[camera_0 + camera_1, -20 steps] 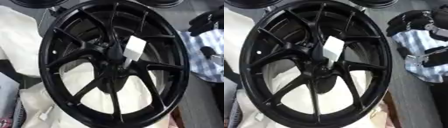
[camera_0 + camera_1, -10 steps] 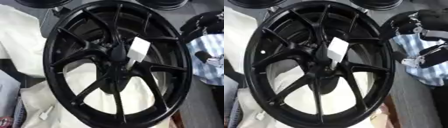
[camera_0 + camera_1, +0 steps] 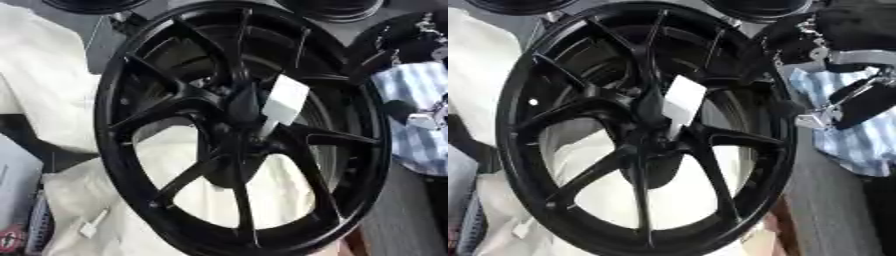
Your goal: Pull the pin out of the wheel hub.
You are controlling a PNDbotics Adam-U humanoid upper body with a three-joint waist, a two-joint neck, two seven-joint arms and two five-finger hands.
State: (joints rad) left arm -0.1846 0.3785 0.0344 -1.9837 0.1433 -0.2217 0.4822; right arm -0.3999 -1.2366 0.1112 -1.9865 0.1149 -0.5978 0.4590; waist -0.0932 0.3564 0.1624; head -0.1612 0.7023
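Note:
A large black multi-spoke wheel hub (image 3: pixel 157 125) stands tilted and fills most of both views. At its centre a white rectangular pin head (image 3: pixel 284 99) sticks out on a pale stem that runs down into the hub's middle (image 3: pixel 254 135). My right hand (image 3: pixel 859 97), black with silver joints, reaches its fingers over the rim's upper right side, apart from the pin and over a striped cloth. Nothing is in it that I can make out. My left hand does not show.
White padding (image 3: pixel 44 75) lies under and left of the wheel. A blue-and-white striped cloth (image 3: pixel 859 145) lies at the right on the grey table. Two more dark wheels (image 3: pixel 759 7) stand at the far edge. A box edge (image 3: pixel 17 185) shows at lower left.
The whole picture has shifted slightly, so the camera moved. My right hand has crept a little up and closer to the rim's right side. The pin stays in the hub.

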